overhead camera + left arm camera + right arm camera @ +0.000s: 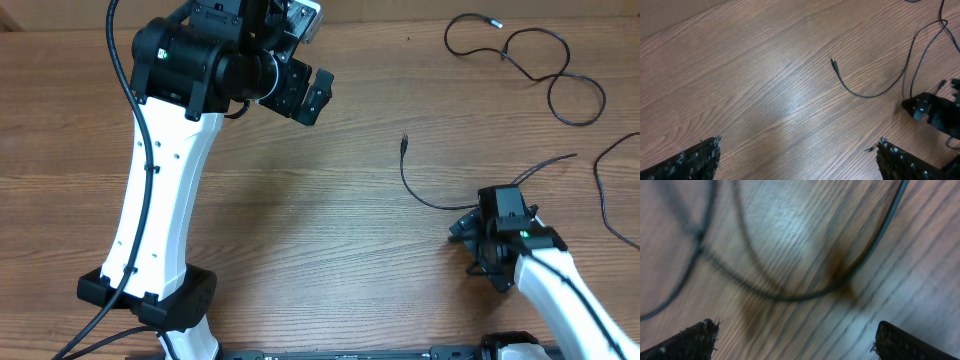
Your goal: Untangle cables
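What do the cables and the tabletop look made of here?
Cables: thin black cords, likely a matte rubber or plastic jacket, lying in soft loops. Plug end: silvery, probably metal. Table: wood or wood-look laminate, grain lines under a slight sheen.

The left arm rises from its base at the near left and reaches up and away, its wrist turned toward the right. The left fingers stand wide apart, holding nothing. The right arm is folded short and low at the near right. The right fingers are spread wide and empty.
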`<state>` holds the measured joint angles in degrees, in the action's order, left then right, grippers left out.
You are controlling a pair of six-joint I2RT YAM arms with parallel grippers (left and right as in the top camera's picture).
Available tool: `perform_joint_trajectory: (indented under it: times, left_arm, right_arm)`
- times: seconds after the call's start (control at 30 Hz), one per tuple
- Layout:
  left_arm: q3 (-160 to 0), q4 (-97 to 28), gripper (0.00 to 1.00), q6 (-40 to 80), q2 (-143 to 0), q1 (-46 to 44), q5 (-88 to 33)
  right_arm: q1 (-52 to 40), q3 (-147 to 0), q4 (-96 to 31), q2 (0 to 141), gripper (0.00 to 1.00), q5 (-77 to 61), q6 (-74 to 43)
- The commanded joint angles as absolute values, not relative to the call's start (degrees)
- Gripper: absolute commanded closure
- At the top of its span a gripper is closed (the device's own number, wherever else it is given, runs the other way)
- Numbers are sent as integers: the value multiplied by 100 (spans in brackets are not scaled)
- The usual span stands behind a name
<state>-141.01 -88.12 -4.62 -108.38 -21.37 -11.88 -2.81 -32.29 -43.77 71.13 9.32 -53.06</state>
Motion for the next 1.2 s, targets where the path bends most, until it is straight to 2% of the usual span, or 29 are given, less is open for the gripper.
perform_joint_trajectory:
  times: [0.0, 0.17, 0.27, 0.5, 0.8, 0.97, 1.17]
  left_arm:
    - [-14138, -8801, 0, -429, -10847, -2143, -1157]
    - [-14136, -8792, 0, -429, -10847, -2141, -1142]
    - [-14136, -8796, 0, -429, -10847, -2141, -1140]
    - [-14136, -8796, 0, -429, -10847, -2141, -1142]
    - [-14136, -8827, 0, -429, -10847, -2141, -1142]
    - [-14136, -8906, 0, -429, -10847, -2139, -1138]
    - [-14136, -8927, 0, -432, -10847, -2139, -1135]
  right_arm:
    - [62, -3221, -4016, 7841, 0, 652, -4569]
    - [517, -3297, -2902, 8790, 0, -71, -3568]
    - [784, -3465, -2265, 9185, 0, -183, -3363]
    - [1291, -4191, -2088, 9559, 0, -209, -2742]
    - [1358, -5240, -2742, 9566, 0, 303, -2209]
    - [1308, -6173, -4182, 9491, 0, 12, -2399]
    - [869, -6606, -4593, 8350, 0, -8, -2370]
